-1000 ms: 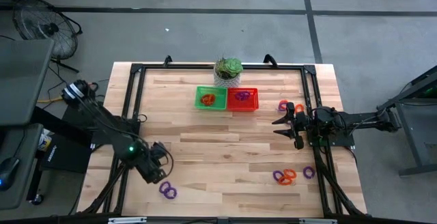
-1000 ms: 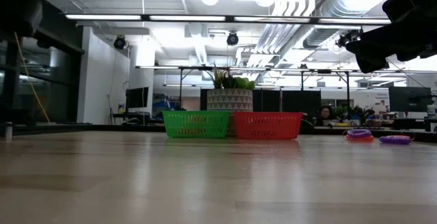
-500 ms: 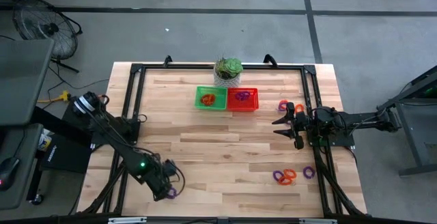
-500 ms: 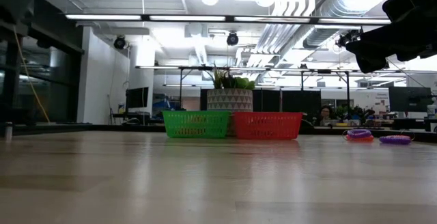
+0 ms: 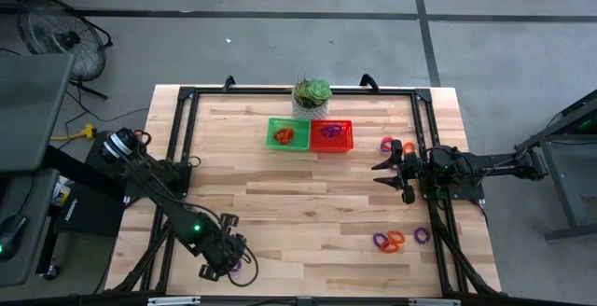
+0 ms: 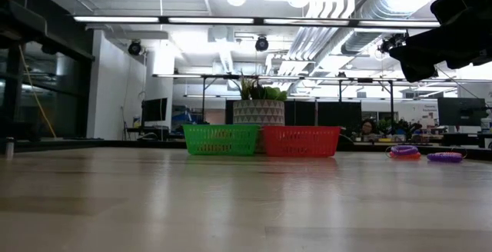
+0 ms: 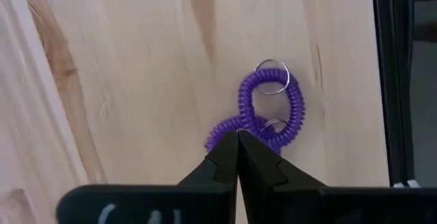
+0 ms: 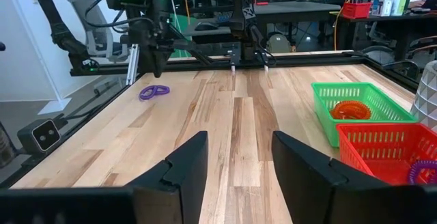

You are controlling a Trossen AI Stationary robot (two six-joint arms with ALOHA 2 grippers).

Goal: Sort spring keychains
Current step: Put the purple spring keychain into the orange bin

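My left gripper (image 5: 229,261) is shut and points down over two purple spring keychains (image 7: 270,111) lying linked near the table's near left corner. In the right wrist view the same keychains (image 8: 155,92) lie flat on the wood under it. My right gripper (image 5: 379,175) hangs open above the table's right side, touching nothing. More keychains lie by the right rail: a purple and orange pair (image 5: 387,144), a purple and orange cluster (image 5: 390,241) and a single purple one (image 5: 421,235). The green basket (image 5: 276,125) holds an orange keychain, the red basket (image 5: 347,127) a purple one. My left gripper comes from above, pointing down, its shut fingertips (image 7: 229,149) over the lower coil of the purple keychains (image 7: 220,127). I cannot tell whether they touch it. Both keychains lie flat on the table.
A potted plant (image 5: 312,96) stands at the far edge behind the two baskets. A black frame rail (image 7: 396,80) runs close beside the purple keychains. Bare wood lies between the arms across the table's middle.
My left gripper has moved toward the table's near edge and a little to the right, ending over the purple keychains, which have stayed in place.
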